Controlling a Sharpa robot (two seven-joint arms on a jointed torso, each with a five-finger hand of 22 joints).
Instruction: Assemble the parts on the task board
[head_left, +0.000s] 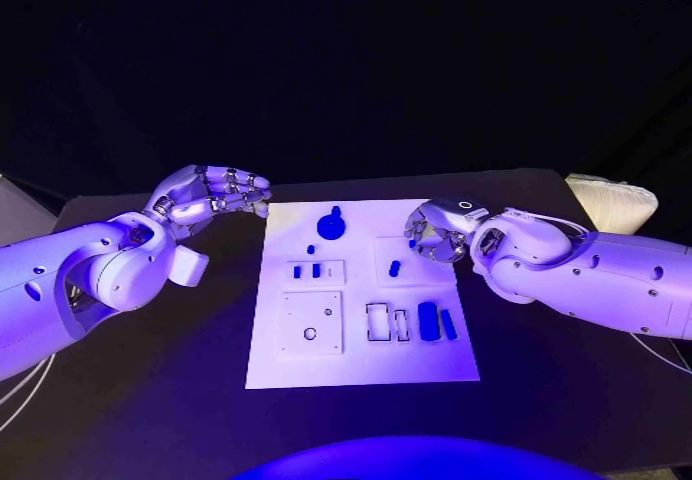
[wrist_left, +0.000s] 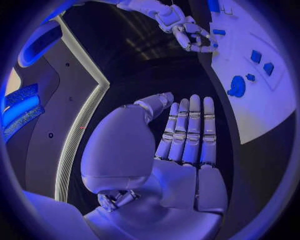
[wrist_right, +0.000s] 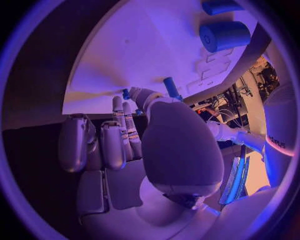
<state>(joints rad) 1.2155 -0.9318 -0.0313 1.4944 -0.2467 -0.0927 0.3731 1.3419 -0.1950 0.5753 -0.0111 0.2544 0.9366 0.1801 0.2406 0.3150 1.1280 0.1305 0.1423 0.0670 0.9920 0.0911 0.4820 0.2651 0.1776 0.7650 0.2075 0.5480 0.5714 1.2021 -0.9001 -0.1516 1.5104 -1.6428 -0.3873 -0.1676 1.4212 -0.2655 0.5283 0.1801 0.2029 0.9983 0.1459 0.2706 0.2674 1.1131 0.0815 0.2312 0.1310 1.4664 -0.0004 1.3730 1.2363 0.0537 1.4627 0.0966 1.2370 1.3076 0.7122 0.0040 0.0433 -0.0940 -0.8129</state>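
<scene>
The right hand (head_left: 437, 232) pinches a small blue peg (wrist_right: 170, 87) over the flat white task board's (head_left: 361, 362) right edge. The left hand (head_left: 216, 192) waits empty, fingers curled. Lower the peg straight and slowly.

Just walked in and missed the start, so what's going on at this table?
A two-armed robot is assembling small blue parts on the white task board. Its right hand is at the board's far right part and pinches a small blue peg there. The left hand hovers off the board's far left corner, holding nothing, fingers together. A round blue part and several other blue pieces lie on the board.
</scene>
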